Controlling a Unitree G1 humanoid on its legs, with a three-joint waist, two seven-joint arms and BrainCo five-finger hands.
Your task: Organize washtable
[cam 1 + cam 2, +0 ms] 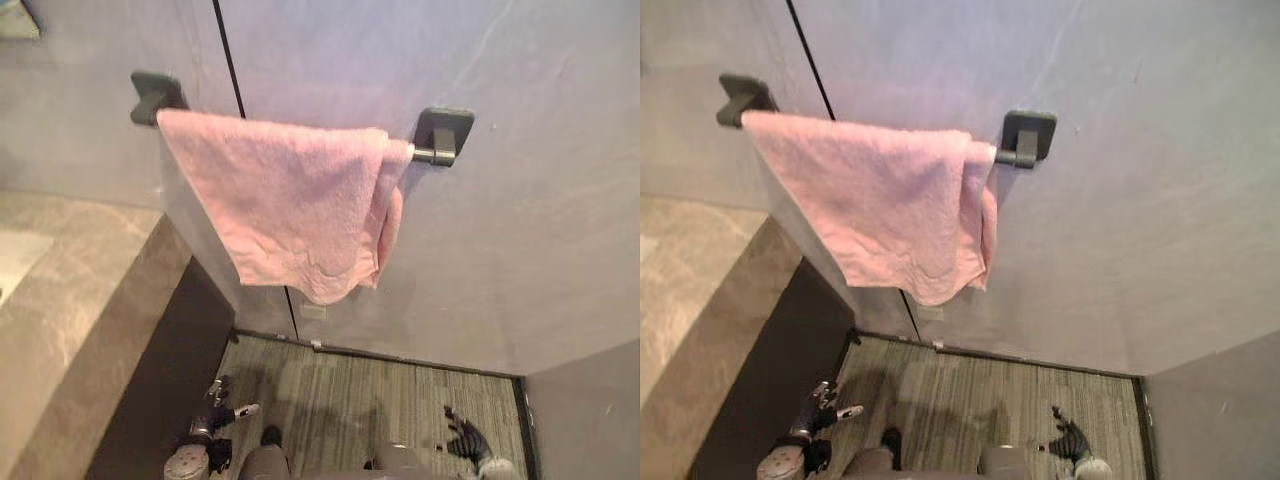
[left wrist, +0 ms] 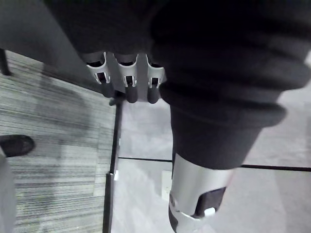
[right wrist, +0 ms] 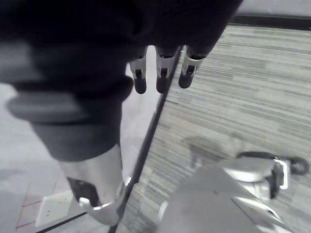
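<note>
A pink towel (image 1: 290,200) hangs folded over a dark wall rail (image 1: 440,150), with its lower corner drooping to the right of middle. The stone washtable (image 1: 70,300) runs along the left side. My left hand (image 1: 215,412) hangs low by the floor at the foot of the washtable, far below the towel. Its fingers (image 2: 129,85) are relaxed and hold nothing. My right hand (image 1: 465,440) hangs low on the right, also far under the rail, with its fingers (image 3: 160,73) loose and empty.
The grey wall (image 1: 520,220) carries a thin dark vertical seam (image 1: 230,60). Striped grey flooring (image 1: 400,400) lies below. The dark side panel (image 1: 165,370) of the washtable drops to the floor at the left.
</note>
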